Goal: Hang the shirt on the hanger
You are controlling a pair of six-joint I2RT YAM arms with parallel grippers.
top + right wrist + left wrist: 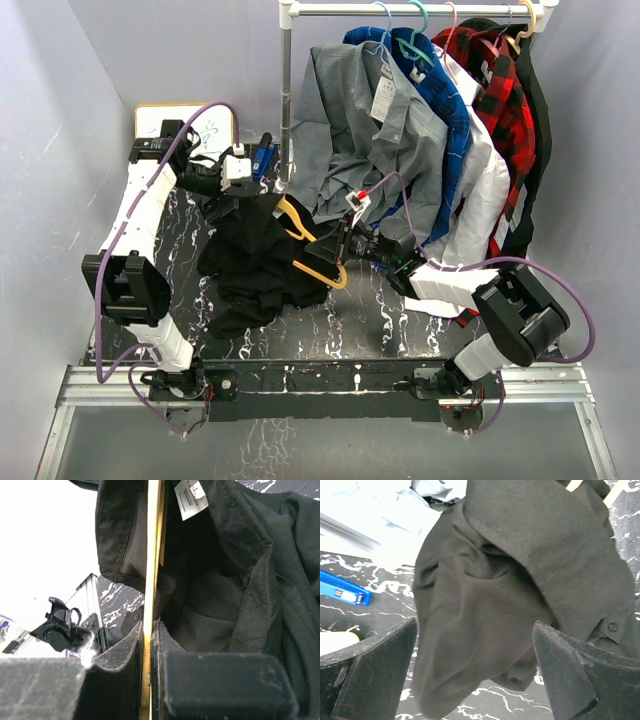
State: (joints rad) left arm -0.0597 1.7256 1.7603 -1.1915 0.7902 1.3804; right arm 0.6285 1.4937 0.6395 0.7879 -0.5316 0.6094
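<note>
The large black soft-fabric shirt (250,265) lies heaped at the middle of the table (370,320), its collar end draped over one arm of the thin yellow-orange plastic hanger (154,555). The right gripper (150,640) is clamped on the hanger's slim bar. The left gripper (475,675) stands wide open astride a hanging fold, holding nothing. With no grip on the cloth, the shirt's weight could drag it off the hanger's arm, and the bar might twist between the pinching fingers. No container shows; the metal rail (420,9) at the far edge carries other garments.
</note>
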